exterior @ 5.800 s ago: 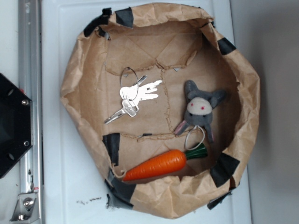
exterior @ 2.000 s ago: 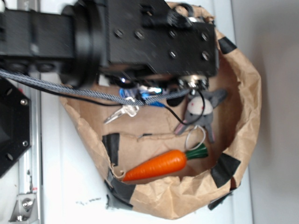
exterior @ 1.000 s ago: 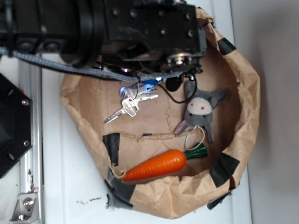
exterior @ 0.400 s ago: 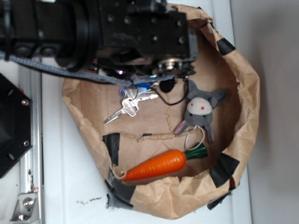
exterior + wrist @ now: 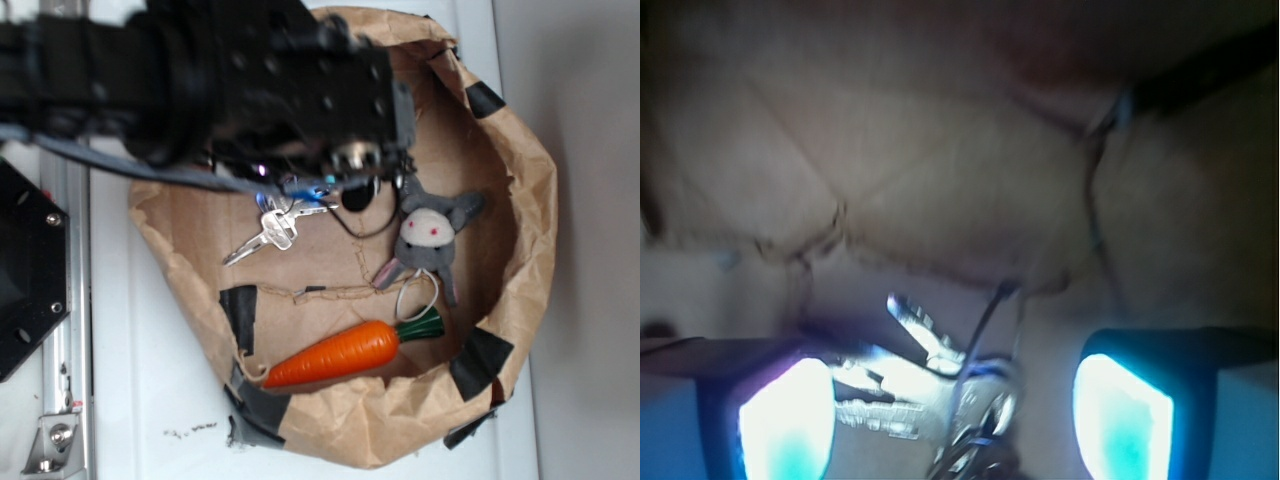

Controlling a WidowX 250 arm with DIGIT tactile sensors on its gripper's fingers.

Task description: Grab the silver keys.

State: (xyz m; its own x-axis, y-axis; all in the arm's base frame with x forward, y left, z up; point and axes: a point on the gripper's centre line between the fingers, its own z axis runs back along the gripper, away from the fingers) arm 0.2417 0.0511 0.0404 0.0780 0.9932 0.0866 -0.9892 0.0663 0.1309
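The silver keys [image 5: 270, 228] lie on the brown paper floor of the paper bowl [image 5: 520, 240], half hidden under my black arm. In the wrist view the silver keys [image 5: 940, 390] lie between my two glowing fingertips, with their thin dark wire ring running up from them. My gripper [image 5: 955, 420] is open, one pad [image 5: 785, 420] left of the keys and the other [image 5: 1120, 415] to their right, and neither pad presses on them. From outside, the gripper itself is hidden by the arm.
A grey plush bunny [image 5: 430, 235] with a white loop lies right of the keys. An orange carrot [image 5: 335, 355] lies along the bowl's near wall. The crumpled paper rim with black tape patches [image 5: 480, 360] rises all round. A metal rail [image 5: 65, 300] runs at the left.
The arm came in over the bowl and has kept sliding left and down over the keys. The keys, bunny and carrot have not moved.
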